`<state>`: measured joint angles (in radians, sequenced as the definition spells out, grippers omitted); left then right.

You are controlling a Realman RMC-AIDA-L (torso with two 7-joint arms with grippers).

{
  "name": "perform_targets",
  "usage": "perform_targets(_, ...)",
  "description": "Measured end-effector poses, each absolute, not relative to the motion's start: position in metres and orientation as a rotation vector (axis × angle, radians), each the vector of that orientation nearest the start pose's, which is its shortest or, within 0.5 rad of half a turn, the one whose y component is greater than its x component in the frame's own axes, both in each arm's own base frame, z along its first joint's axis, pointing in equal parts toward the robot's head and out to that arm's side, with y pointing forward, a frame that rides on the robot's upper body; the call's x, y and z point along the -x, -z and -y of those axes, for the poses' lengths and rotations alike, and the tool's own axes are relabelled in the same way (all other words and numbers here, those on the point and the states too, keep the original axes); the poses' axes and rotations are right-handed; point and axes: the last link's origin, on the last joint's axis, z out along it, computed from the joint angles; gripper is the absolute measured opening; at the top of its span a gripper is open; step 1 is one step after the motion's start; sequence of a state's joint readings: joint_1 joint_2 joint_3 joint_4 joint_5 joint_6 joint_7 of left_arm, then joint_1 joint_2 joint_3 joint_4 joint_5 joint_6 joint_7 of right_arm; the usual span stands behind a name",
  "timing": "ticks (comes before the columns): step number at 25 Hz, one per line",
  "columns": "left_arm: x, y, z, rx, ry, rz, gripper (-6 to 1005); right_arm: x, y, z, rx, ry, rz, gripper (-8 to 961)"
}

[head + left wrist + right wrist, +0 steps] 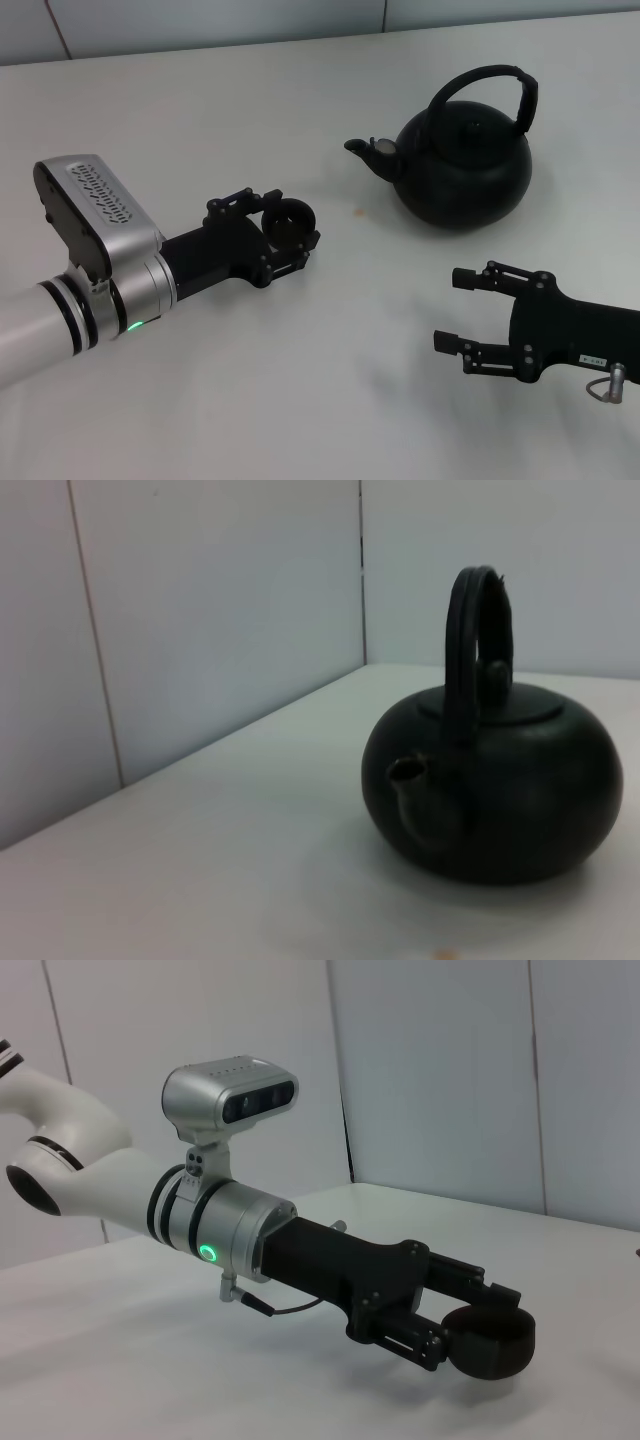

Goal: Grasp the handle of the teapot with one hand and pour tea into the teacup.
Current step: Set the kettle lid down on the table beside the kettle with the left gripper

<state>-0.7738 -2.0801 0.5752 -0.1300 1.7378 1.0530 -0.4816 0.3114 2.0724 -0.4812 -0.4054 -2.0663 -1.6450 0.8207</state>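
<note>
White desk (250, 400): left gripper (285, 232) fingers clench the teacup (289, 222), right gripper (470, 312) fingers released short of the teapot (462, 170); next, grab handle (487, 82).

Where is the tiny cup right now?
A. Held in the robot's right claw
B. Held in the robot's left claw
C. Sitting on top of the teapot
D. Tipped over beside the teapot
B. The left claw is closed around the small dark teacup, also seen gripped in the right wrist view, while the right claw is open and empty and the teapot stands by itself on the table.
</note>
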Motion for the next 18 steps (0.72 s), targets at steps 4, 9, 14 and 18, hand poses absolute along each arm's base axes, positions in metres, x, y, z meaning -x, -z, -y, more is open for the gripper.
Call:
perform_targets(4, 0.2469, 0.1203, -0.3374, 2.562, 0.551, 0.309, 694, -0.3319, 0.0226, -0.2324, 2.606, -0.771, -0.452, 809)
perform_targets(9, 0.2486, 0.1209, -0.3367, 2.561, 0.541, 0.317, 694, -0.3316, 0.0223, -0.2330, 2.607, -0.770, -0.448, 809)
perform_targets(14, 0.2518, 0.1230, -0.3353, 2.560, 0.518, 0.339, 695, -0.3314, 0.0224, -0.2332, 2.609, -0.770, -0.446, 809)
perform_targets(18, 0.2521, 0.1231, -0.3353, 2.556, 0.519, 0.347, 695, -0.3314, 0.0223, -0.2333, 2.608, -0.770, -0.447, 808)
